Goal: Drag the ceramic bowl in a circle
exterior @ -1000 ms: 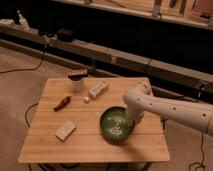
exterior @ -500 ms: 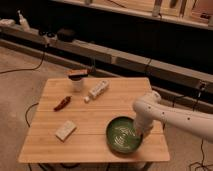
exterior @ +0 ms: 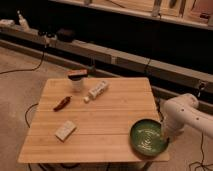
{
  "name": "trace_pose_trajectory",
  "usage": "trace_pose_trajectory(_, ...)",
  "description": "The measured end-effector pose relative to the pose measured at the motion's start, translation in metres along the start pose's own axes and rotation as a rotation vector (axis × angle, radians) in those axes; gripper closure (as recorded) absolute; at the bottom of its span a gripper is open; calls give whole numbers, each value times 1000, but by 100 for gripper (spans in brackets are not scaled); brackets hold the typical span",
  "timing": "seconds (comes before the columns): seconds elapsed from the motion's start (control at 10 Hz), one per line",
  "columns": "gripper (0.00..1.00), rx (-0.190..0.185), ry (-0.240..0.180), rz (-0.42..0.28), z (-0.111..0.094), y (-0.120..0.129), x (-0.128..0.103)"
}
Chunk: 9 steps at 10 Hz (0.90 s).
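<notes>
The ceramic bowl (exterior: 148, 138) is being moved at the near right corner of the wooden desk (exterior: 115, 116). It is round, wide and green, with a paler pattern inside. Its rim comes very close to the near edge and to the right edge of the desk. It stands upright and nothing lies inside it that I can see.

The gripper (exterior: 163, 135) is at the right side of the bowl, pointing down and meeting the rim there. I cannot tell if it is grasping the rim or is released, because its tip blends with the bowl. The white arm (exterior: 189, 113) comes in from the right, beyond the right edge of the desk, and bends down to the bowl.

The other things are well apart from the bowl, on the left half of the desk. A pale rectangular block (exterior: 65, 130) lies near the near left corner. A small reddish-brown object (exterior: 62, 103) lies close to the left edge, about at the middle. A white cup with a brown lid (exterior: 77, 80) stands near the far edge. Just beside it, to the right, a white tube (exterior: 98, 90) lies on its side. A dark cable (exterior: 29, 67) runs over the floor beyond the far left corner.
</notes>
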Motion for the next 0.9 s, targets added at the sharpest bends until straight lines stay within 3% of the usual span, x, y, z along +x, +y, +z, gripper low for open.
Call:
trace_pose_trajectory(0.3, 100, 30, 57, 128, -1, 7, 45)
trace_pose_trajectory(0.6, 100, 62, 123, 221, -5, -18, 99)
trace_pose_trajectory(0.7, 100, 74, 141, 241, -6, -29, 113)
trace_pose_trajectory(0.9, 100, 105, 159, 203, -12, -68, 122)
